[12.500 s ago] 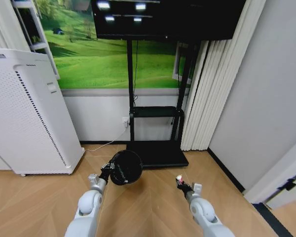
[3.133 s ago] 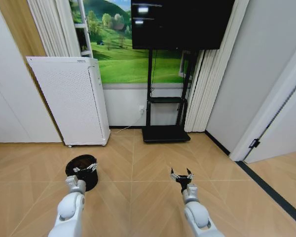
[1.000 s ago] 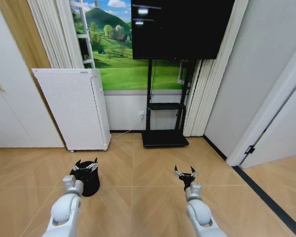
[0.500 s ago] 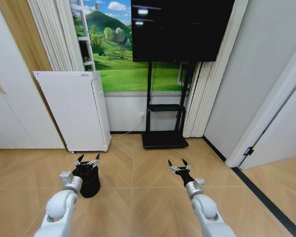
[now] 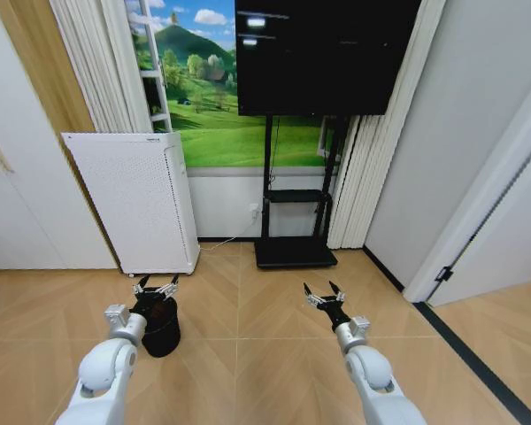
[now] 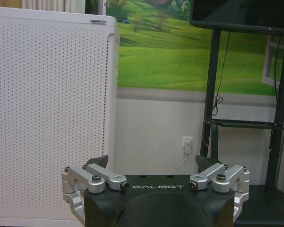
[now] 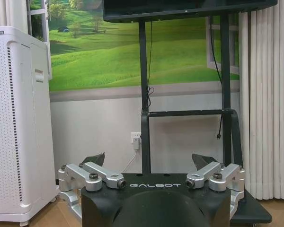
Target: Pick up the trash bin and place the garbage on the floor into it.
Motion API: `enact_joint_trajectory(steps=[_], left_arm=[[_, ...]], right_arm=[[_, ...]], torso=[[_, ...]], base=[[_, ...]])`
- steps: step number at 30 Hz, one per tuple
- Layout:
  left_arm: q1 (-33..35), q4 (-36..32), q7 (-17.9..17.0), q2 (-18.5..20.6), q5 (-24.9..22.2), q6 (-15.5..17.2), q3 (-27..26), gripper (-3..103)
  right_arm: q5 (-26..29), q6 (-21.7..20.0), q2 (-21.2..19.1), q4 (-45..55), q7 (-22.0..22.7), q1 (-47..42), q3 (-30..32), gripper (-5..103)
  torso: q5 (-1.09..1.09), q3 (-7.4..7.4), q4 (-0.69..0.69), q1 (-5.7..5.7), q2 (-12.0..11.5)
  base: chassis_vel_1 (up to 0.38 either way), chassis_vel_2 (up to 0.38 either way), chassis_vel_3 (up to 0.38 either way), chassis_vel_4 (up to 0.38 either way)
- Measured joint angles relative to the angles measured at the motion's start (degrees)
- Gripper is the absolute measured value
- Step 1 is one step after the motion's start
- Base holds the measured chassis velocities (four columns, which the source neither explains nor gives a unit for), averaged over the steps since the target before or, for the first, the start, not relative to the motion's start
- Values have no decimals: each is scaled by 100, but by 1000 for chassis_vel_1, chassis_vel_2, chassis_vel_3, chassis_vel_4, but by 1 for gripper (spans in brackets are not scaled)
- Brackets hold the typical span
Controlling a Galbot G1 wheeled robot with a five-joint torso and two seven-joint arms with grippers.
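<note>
The trash bin (image 5: 164, 329), small, round and black, stands upright on the floor (image 5: 248, 354) at the lower left, just in front of my left wrist. My left gripper (image 5: 155, 287) hovers open right above its rim, with nothing between the fingers; the left wrist view shows the same left gripper (image 6: 154, 163) with its jaws spread, facing the wall. Over bare parquet at the middle right, my right gripper (image 5: 321, 293) is open and empty, as the right gripper (image 7: 149, 160) also appears from its own wrist. The garbage is out of view.
A tall white perforated cabinet (image 5: 134, 202) stands against the back wall behind the bin. The black TV stand (image 5: 294, 251) holds a dark screen (image 5: 323, 55) at the centre. Pale curtains (image 5: 358, 181), a grey wall and a door frame (image 5: 478, 221) close the right side.
The left gripper, down at the bin's rim earlier, now sits higher and spread above it. The right gripper has risen a little. The camera has shifted slightly.
</note>
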Motion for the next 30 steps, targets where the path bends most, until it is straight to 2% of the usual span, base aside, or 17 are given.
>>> enact_joint_trajectory(steps=[17, 30], left_arm=[[37, -157, -66, -29, 5, 66, -43, 100], [56, -183, -73, -29, -9, 71, -54, 100]], right_arm=[[94, 21, -79, 13, 113, 10, 24, 100], [95, 23, -88, 28, 128, -24, 25, 100]], torso=[[0, 249, 0, 156, 404], [0, 371, 0, 233, 603]], base=[[0, 0, 0, 0], [0, 0, 0, 0]])
